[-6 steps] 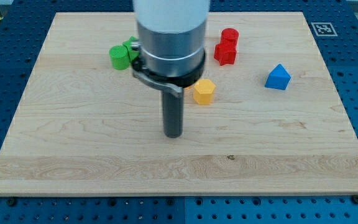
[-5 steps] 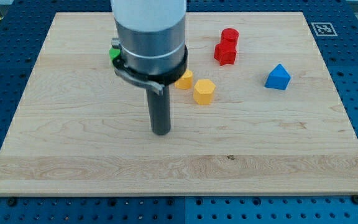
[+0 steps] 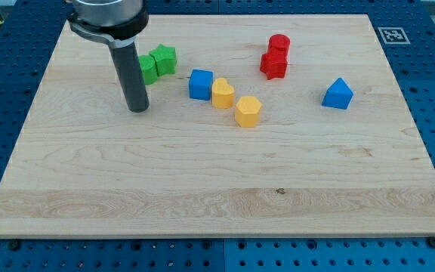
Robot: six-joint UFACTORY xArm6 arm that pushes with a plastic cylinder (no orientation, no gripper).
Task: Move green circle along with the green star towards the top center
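The green star (image 3: 165, 59) sits near the view's upper left of the wooden board (image 3: 217, 181). The green circle (image 3: 148, 69) touches the star's left side and is partly hidden behind my rod. My tip (image 3: 137, 109) rests on the board just below and slightly left of the green circle, apart from it by a small gap.
A blue cube (image 3: 200, 84), a yellow heart (image 3: 222, 94) and a yellow hexagon (image 3: 248, 110) form a diagonal line right of the tip. A red cylinder (image 3: 279, 44) and red star (image 3: 273, 65) stand at top right. A blue triangle block (image 3: 337, 94) lies further right.
My rod has moved left and toward the view's top, from the board's middle to just below the green circle. The blocks have not moved.
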